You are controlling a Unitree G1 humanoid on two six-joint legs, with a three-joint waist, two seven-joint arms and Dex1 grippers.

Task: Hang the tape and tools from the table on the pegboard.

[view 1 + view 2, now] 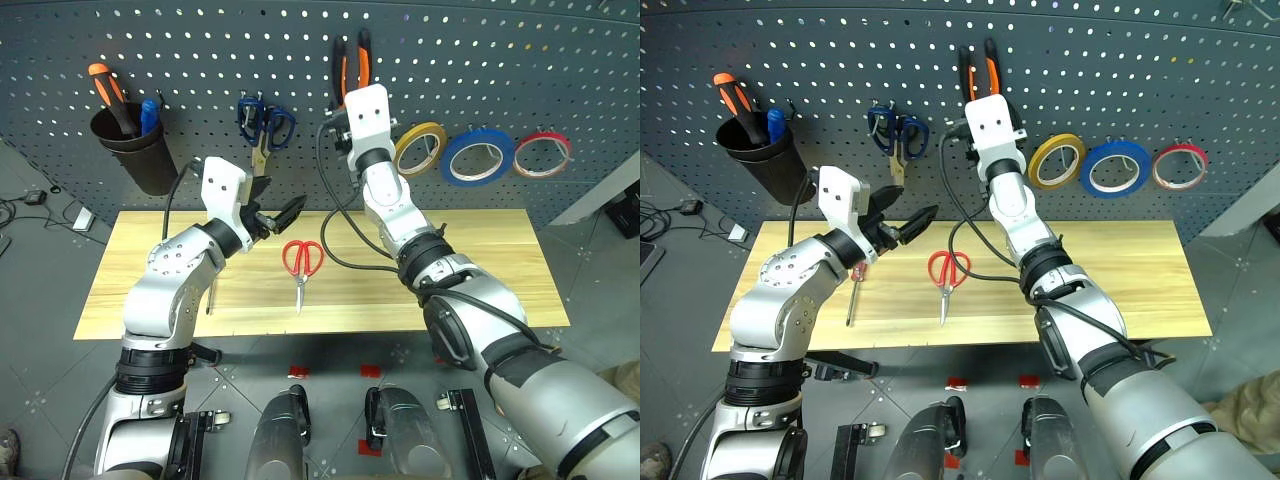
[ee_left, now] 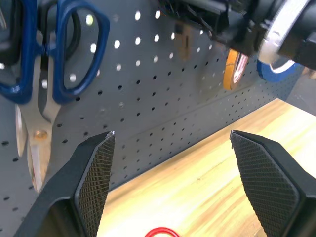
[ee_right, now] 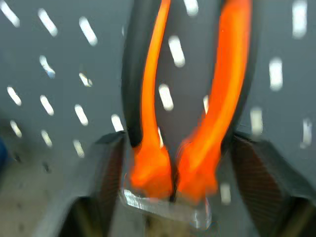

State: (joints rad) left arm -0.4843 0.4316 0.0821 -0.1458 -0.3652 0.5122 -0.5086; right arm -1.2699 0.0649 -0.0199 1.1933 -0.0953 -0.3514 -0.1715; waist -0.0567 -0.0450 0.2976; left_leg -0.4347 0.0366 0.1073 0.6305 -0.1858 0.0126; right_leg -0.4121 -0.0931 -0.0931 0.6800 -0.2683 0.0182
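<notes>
Pegboard (image 1: 560, 60) up top, bench (image 1: 480, 270) below. Blue tape (image 1: 478, 157) already hangs. The right gripper (image 3: 170, 148) is up at the board, jaws spread either side of the orange-and-black pliers (image 1: 352, 65), handles pointing up. The left gripper (image 1: 278, 215) hovers with jaws spread, nearer the red scissors (image 1: 302, 262), which lie blades toward the robot; red screwdriver (image 1: 852, 295) lies further left.

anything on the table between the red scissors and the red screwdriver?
No. In the right eye view, bare wood of the table separates the red scissors from the red screwdriver; the left hand hovers above that stretch.
</notes>
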